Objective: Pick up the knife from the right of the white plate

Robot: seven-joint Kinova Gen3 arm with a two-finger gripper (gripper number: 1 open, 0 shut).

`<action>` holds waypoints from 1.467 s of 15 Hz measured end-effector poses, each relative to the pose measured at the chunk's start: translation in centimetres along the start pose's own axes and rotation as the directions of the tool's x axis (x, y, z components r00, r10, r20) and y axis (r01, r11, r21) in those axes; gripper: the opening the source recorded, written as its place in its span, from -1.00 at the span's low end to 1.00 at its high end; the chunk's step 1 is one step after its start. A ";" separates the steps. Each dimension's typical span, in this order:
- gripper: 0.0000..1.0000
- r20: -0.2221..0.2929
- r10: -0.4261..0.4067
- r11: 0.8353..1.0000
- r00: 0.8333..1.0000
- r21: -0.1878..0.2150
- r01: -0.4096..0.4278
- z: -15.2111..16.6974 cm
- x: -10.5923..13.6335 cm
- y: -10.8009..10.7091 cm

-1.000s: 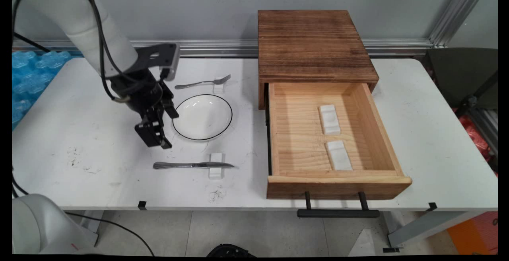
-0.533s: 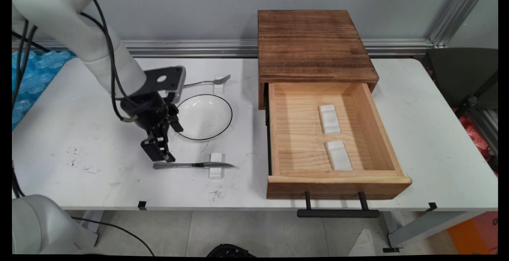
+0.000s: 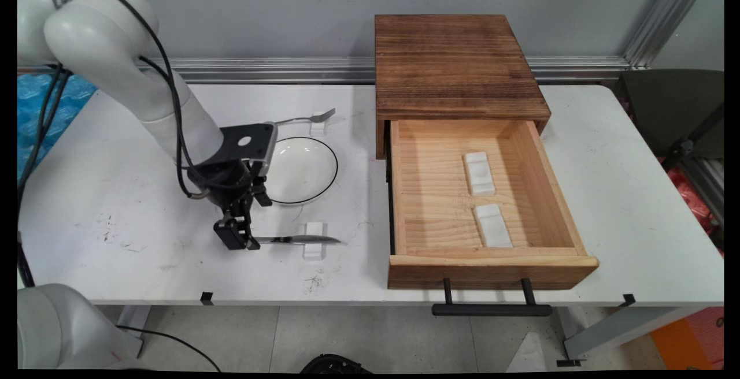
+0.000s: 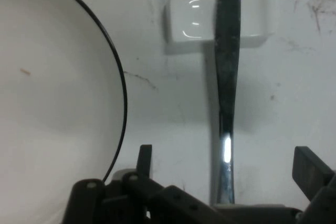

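My claw (image 3: pixel 236 239) is down over the handle end of the knife (image 3: pixel 298 240), its two fingers (image 4: pixel 311 166) apart on either side of the handle without closing on it. The knife lies on the table (image 3: pixel 87 194) near the front edge, its blade across a small white rest (image 3: pixel 314 241). Just beyond my claw sits the white plate (image 3: pixel 306 165) with a black rim. A fork (image 3: pixel 306 118) lies farther back. To the right, a wooden drawer (image 3: pixel 491 263) stands open.

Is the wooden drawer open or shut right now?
Open. The drawer is pulled out from under the wooden cabinet, its inside showing two white rests lying on its floor.
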 end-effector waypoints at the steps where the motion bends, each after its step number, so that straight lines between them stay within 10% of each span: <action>1: 1.00 0.000 0.000 1.000 1.000 0.001 0.000 0.3 0.0 0.0; 16: 1.00 -0.033 -0.008 1.000 0.999 0.000 0.008 3.1 0.2 0.1; 17: -1.00 -0.036 -0.010 1.000 0.999 0.001 0.010 3.1 0.3 0.1; 22: -1.00 -0.039 -0.013 1.000 0.999 -0.008 0.013 3.3 0.2 0.4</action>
